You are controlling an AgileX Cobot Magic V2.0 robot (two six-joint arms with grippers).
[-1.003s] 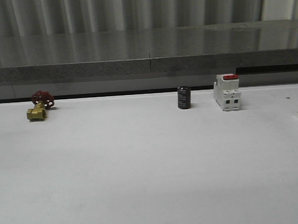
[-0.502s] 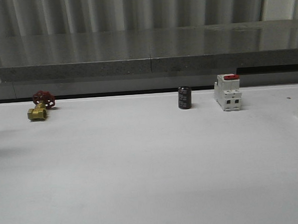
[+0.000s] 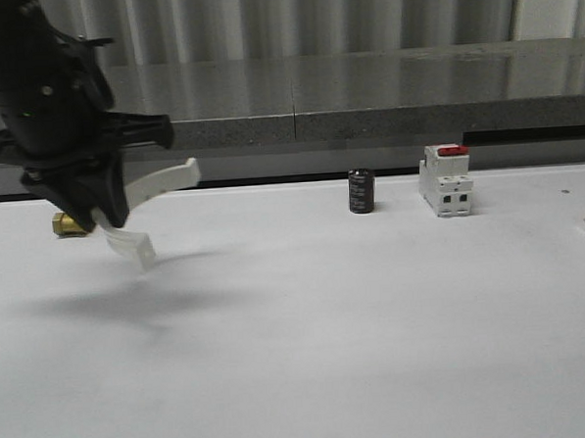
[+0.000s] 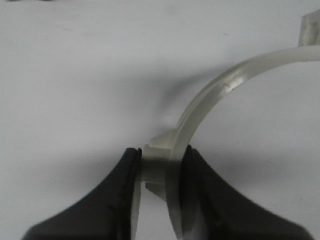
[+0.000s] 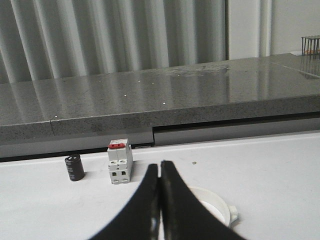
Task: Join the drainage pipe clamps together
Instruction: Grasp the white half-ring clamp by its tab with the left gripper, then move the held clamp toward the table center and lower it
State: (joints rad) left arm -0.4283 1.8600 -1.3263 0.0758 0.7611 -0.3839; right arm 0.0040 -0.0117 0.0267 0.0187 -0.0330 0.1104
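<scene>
My left gripper (image 3: 104, 221) is clamped on one clamp half (image 3: 152, 202), pinching it by the curved band, as the left wrist view shows: both fingers (image 4: 117, 200) press on the band and the white arc (image 4: 220, 95) curves away from them. In the front view that half hangs clear above the bench (image 3: 376, 322), its two ends sticking out to the gripper's right side and below it, with its shadow on the bench underneath.

My right gripper (image 5: 160, 200) has its fingers pressed together with nothing visibly between them. Just beyond its tips lies the second clamp half (image 5: 212, 205), resting on the bench, partly hidden by the fingers.

I judge the step in hand as the carry: one half is lifted, the other not yet picked up, and nothing is joined. The next move calls for me to open the right gripper and take the lying half, or to bring the held half over to it, then line up the end tabs so the two arcs close into a ring. The held half looks tilted, so I would need to level it before mating.

Farther off from the right gripper stand the breaker (image 5: 120, 162) and a small black cylinder (image 5: 74, 167). A brass valve (image 3: 69, 224) sits just behind the left gripper.
</scene>
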